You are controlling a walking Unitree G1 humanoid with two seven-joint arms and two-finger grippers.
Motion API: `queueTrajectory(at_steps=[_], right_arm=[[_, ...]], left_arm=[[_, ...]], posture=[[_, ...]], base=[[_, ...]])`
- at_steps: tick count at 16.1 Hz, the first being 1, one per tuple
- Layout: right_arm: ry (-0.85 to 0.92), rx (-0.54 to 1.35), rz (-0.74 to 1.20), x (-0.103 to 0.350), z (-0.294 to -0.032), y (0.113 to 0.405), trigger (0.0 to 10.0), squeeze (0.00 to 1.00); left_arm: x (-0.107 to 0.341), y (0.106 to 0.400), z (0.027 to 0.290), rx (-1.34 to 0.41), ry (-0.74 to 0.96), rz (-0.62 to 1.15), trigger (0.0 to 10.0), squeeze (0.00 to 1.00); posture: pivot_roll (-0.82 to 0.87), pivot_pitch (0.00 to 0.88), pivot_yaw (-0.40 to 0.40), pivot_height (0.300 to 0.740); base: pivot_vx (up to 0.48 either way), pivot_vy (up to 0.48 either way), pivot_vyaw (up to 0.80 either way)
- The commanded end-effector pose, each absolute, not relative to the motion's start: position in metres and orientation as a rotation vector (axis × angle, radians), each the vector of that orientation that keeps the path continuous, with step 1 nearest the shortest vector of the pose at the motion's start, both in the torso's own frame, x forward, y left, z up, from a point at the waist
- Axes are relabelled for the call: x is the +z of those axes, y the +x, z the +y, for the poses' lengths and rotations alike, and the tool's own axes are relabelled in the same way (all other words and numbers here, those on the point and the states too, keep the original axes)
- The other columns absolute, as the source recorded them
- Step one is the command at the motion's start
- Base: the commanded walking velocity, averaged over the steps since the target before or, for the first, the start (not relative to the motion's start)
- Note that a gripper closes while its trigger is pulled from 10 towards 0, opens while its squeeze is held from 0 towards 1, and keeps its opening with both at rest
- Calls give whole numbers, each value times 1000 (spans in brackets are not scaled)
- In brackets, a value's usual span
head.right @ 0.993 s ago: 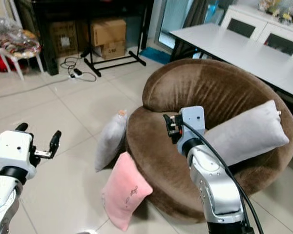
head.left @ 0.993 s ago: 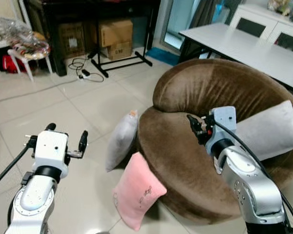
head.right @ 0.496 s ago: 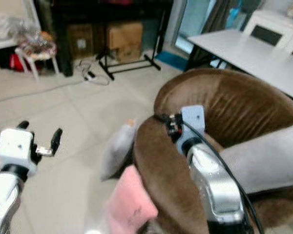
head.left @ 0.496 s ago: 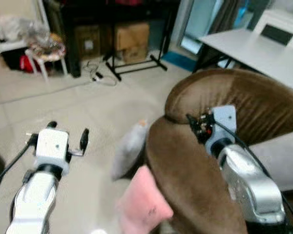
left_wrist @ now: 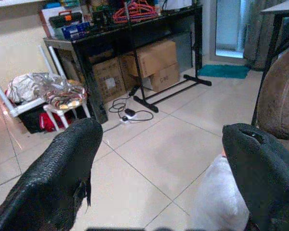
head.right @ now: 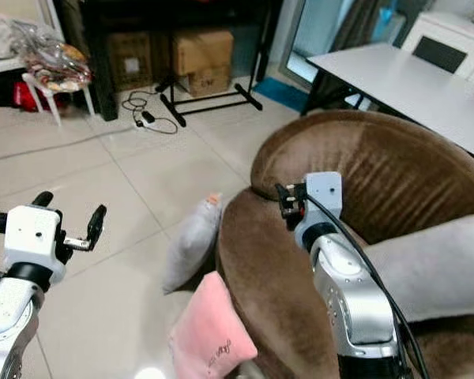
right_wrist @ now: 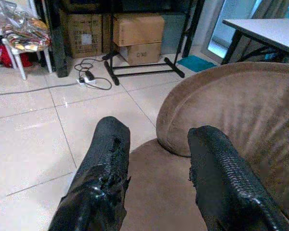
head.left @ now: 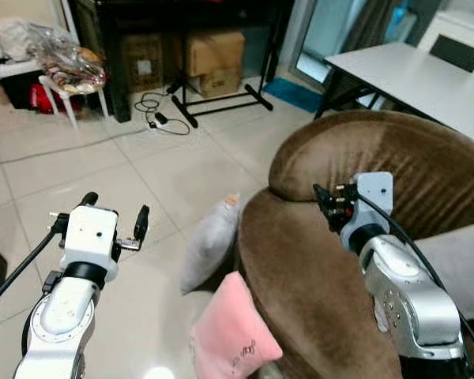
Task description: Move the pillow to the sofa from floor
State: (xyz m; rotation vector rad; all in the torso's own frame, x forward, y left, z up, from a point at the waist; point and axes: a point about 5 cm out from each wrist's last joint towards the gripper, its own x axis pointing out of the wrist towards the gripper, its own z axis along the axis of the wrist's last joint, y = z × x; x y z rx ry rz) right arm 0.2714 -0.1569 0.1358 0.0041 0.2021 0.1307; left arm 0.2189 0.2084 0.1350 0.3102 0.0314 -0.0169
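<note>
The pink pillow (head.left: 231, 335) and the grey pillow (head.left: 209, 245) are leaned against the brown sofa (head.left: 300, 260) on the floor, unmoved since earlier. The left gripper (head.left: 114, 221) and right gripper (head.right: 288, 201) are held spread and empty, the right above the sofa seat.

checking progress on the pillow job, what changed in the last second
Mostly the camera: the head views swung and blurred, then settled with the brown sofa closer in frame. Nothing was grasped or released. The pink pillow and grey pillow still lean against the sofa's base, and the left gripper and right gripper stay raised, open and empty.
</note>
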Motion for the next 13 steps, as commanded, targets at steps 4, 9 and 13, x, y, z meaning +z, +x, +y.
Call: queueTrajectory(at_steps=[4, 9, 13], right_arm=[[2, 104, 197, 134, -165, 271, 10000, 0], [5, 113, 195, 132, -163, 269, 10000, 0], [-5, 124, 188, 131, -162, 269, 10000, 0]], left_arm=[[134, 220, 205, -24, 311, 26, 10000, 0], [132, 219, 205, -33, 316, 29, 10000, 0], [133, 219, 204, -37, 314, 19, 10000, 0]], posture=[[-19, 0, -114, 655], [-14, 0, -110, 610], [-11, 0, -110, 571]], base=[[0, 0, 0], [0, 0, 0], [0, 0, 0]])
